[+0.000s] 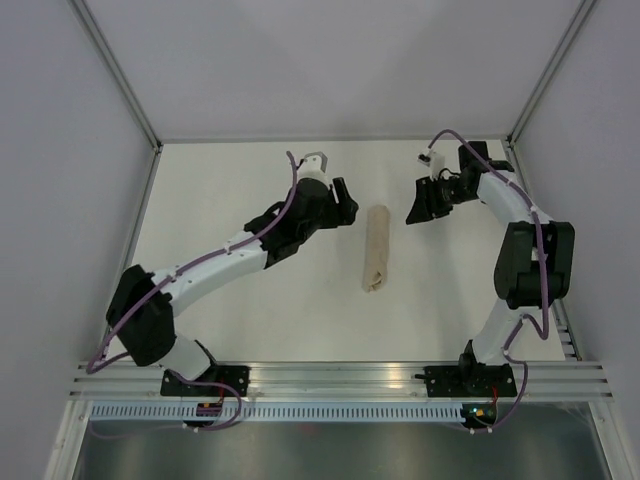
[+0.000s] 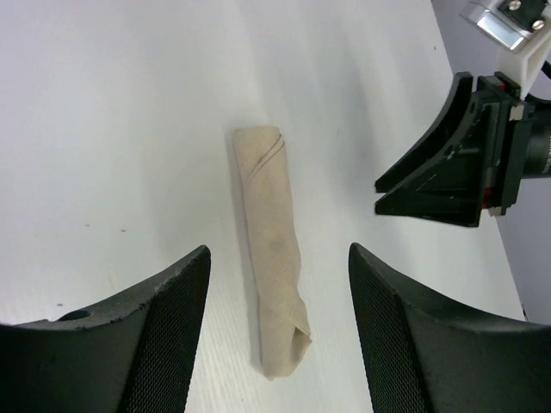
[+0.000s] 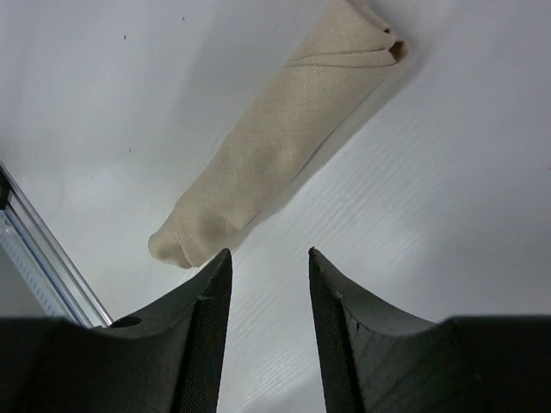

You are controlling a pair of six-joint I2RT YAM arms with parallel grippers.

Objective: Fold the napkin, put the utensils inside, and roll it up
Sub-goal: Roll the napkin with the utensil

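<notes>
The beige napkin (image 1: 376,248) lies rolled into a narrow tube in the middle of the white table, running near to far. No utensils show; they are hidden or out of view. My left gripper (image 1: 343,206) hovers just left of the roll's far end, open and empty. In the left wrist view the napkin roll (image 2: 271,249) lies on the table beyond the wide gap of the left gripper (image 2: 278,249). My right gripper (image 1: 418,208) stands to the right of the roll's far end, open with nothing between its fingers. In the right wrist view the roll (image 3: 275,146) lies ahead of the right gripper (image 3: 269,251), apart from it.
An aluminium rail (image 1: 340,378) runs along the near edge, and it also shows in the right wrist view as a rail (image 3: 34,258) at the left. White walls enclose the table on three sides. The right gripper (image 2: 439,181) appears in the left wrist view, past the roll.
</notes>
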